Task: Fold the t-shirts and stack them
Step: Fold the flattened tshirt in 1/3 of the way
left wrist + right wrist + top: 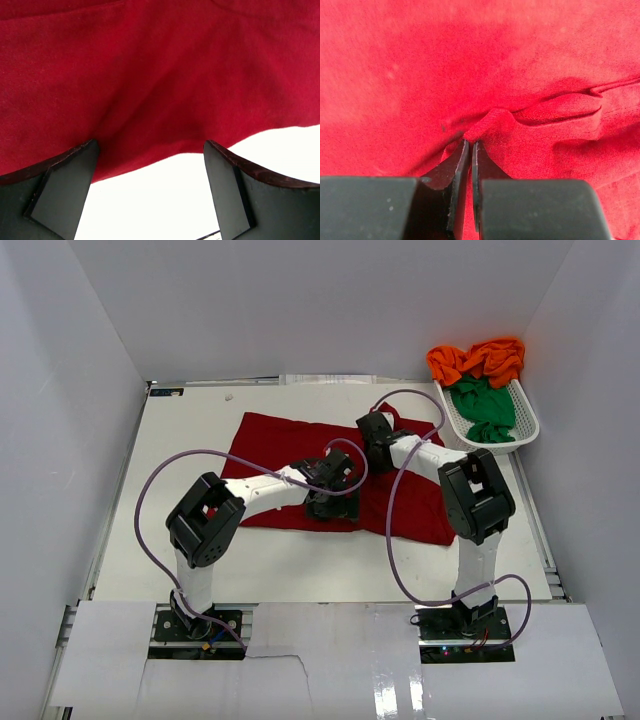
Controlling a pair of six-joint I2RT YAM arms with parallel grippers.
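Pinching a ridge of the red t-shirt [270,440], spread flat on the table [300,565], in my closed right gripper [471,145], I'd clamp the gaping, empty left gripper [150,146] on its near hem before lifting.

Bright, even light comes from overhead, leaving the table [300,560] around the red shirt [270,440] near white, with only faint, soft shadows falling on the shirt itself. From the left wrist, the table below the shirt's hem is blown out to blank white and the cloth looks soft. From the right wrist, the weave shows fairly crisply at a raised fold in the shirt.
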